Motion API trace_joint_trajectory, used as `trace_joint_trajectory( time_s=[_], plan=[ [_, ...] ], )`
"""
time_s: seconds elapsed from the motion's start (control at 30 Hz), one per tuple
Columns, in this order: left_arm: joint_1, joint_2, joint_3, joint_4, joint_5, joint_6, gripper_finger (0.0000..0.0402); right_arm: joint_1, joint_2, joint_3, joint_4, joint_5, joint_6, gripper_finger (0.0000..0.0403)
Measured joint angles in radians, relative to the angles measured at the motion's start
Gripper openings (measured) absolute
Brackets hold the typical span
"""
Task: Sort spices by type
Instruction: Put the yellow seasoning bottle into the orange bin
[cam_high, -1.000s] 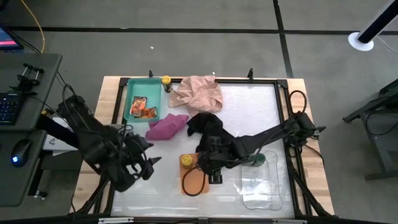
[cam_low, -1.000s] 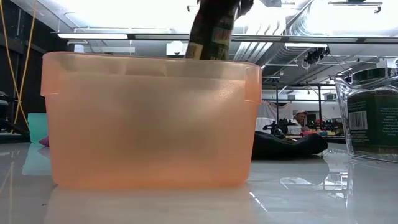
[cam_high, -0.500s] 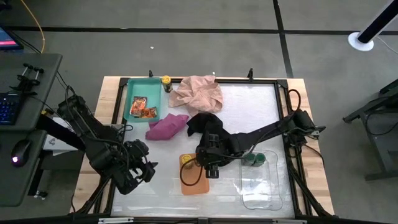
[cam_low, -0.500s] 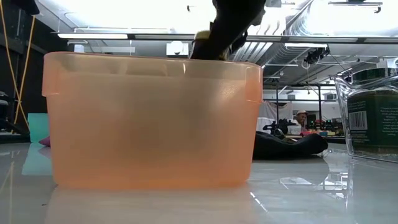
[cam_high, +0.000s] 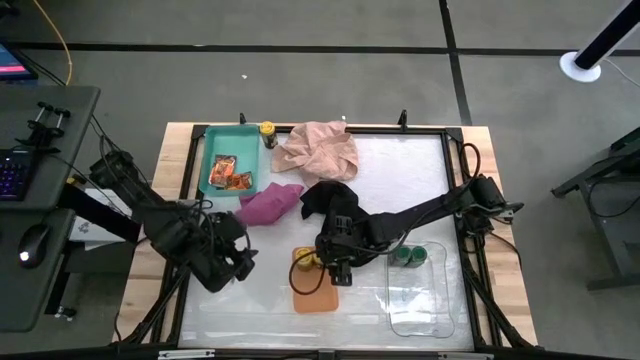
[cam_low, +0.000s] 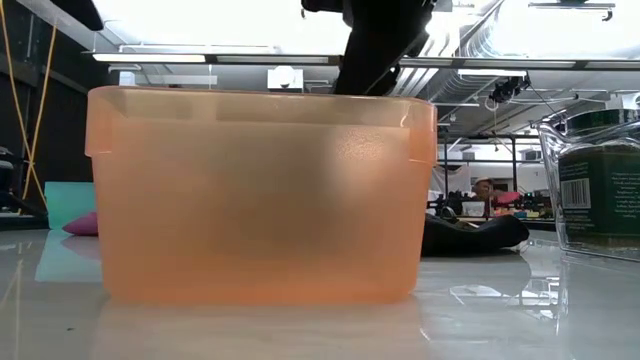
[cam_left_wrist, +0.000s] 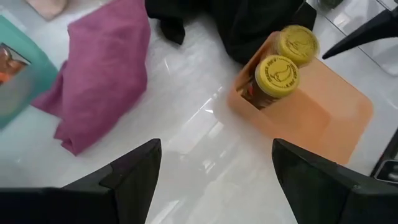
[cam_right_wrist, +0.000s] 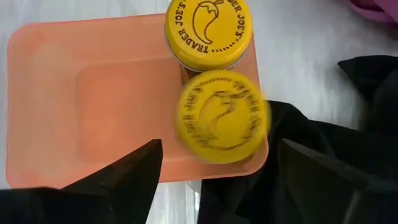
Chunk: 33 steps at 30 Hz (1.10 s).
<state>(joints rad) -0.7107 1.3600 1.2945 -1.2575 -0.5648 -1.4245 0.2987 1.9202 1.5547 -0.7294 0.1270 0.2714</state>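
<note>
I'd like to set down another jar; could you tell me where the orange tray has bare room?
The orange tray is bare except the corner beside the black cloth, where two yellow-lidded jars stand touching. That corner is crowded, with the right gripper above.

Two yellow-lidded jars (cam_right_wrist: 214, 90) are seen from above at one end of the orange tray (cam_right_wrist: 93, 106), side by side and touching. A black cloth (cam_right_wrist: 323, 155) lies against the tray's edge beside them. The gripper's dark fingers (cam_right_wrist: 118, 180) are spread apart.
</note>
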Motion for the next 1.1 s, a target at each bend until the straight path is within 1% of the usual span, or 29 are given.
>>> trace_joint_trajectory(
  time_s=[0.17,0.3,0.37,0.43,0.5,0.53,0.6,0.67,0.73,0.8,0.87,0.97,1.03,1.1],
  plan=[
    [0.048,-0.011,0.0,0.007,0.014,0.084,0.0291,0.0,-0.007,0.0,-0.014,-0.01,0.001,0.0316],
    [0.127,-0.055,0.0,-0.004,0.028,0.222,0.0291,0.0,-0.058,0.0,-0.086,-0.028,0.032,0.0317],
    [0.206,-0.104,0.0,-0.015,0.016,0.298,0.0291,0.0,-0.094,0.0,-0.125,-0.029,0.045,0.0317],
    [0.309,-0.157,0.0,-0.022,-0.007,0.4,0.0291,0.002,-0.131,0.0,-0.155,-0.022,0.071,0.0317],
    [0.444,-0.205,0.001,-0.017,-0.02,0.544,0.0291,0.003,-0.171,0.0,-0.167,-0.002,0.107,0.0318],
    [0.529,-0.222,0.001,-0.008,-0.012,0.618,0.0291,0.003,-0.19,0.001,-0.17,0.008,0.13,0.0318],
    [0.71,-0.24,0.001,0.053,0.059,0.773,0.0291,0.003,-0.222,0.001,-0.171,0.035,0.193,0.0318],
    [0.899,-0.235,0.001,0.141,0.182,0.917,0.0291,0.003,-0.246,0.002,-0.172,0.07,0.267,0.0318],
    [1.065,-0.203,0.001,0.232,0.289,1.034,0.0291,0.003,-0.264,0.002,-0.173,0.108,0.34,0.0318],
    [1.214,-0.149,0.001,0.309,0.367,1.105,0.0291,0.005,-0.274,0.002,-0.175,0.134,0.404,0.0319],
    [1.343,-0.082,0.001,0.365,0.46,1.133,0.0291,0.005,-0.275,0.002,-0.177,0.143,0.461,0.0319],
    [1.485,0.029,0.001,0.407,0.592,1.139,0.0291,0.005,-0.275,0.002,-0.188,0.142,0.539,0.0319],
    [1.549,0.101,0.001,0.409,0.638,1.141,0.0291,0.005,-0.275,0.002,-0.199,0.136,0.577,0.0319],
    [1.598,0.166,0.001,0.41,0.658,1.147,0.0291,0.005,-0.275,0.002,-0.217,0.135,0.6,0.0319]
  ],
)
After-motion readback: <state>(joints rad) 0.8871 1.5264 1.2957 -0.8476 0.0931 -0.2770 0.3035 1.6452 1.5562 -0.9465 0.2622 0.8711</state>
